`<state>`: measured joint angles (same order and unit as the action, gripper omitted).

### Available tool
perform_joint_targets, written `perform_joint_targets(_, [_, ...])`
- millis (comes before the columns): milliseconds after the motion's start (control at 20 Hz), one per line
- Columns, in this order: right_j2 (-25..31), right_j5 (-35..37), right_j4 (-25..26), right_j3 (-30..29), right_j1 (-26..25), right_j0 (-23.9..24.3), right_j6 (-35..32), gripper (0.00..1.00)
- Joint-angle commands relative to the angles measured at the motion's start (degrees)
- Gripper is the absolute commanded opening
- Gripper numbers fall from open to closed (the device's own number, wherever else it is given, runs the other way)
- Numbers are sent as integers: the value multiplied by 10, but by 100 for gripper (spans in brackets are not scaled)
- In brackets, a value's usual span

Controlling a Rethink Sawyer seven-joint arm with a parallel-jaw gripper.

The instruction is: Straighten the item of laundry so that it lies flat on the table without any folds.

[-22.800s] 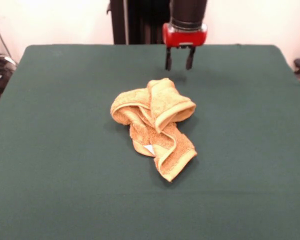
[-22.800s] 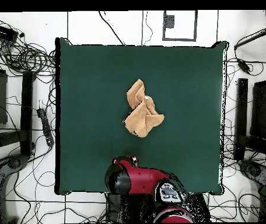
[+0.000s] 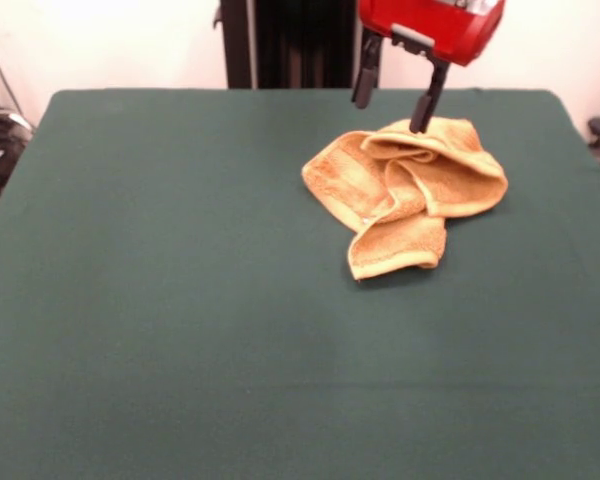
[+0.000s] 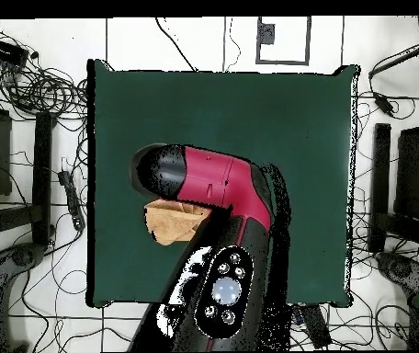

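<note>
The towel (image 3: 405, 192) lies crumpled in several folds on the table (image 3: 160, 300), right of centre in the upper half of the front view, and my gripper (image 3: 392, 103) hangs well above the table with the fingers spread and holding nothing. If I pinch two layers together, I think the folds only move along. In the overhead view my arm (image 4: 213, 188) hides most of the towel.
</note>
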<state>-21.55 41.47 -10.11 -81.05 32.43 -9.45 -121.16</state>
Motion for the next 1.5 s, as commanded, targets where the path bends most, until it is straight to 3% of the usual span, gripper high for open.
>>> perform_joint_targets(50, [76, 18, 23, -23, -29, -3, -17, 100])
perform_joint_targets(450, [69, 28, 32, -19, -24, -3, -10, 100])
perform_joint_targets(1100, [103, -8, 24, -34, -27, 19, 10, 100])
perform_joint_targets(1500, [96, 5, 24, -22, -30, 2, -17, 100])
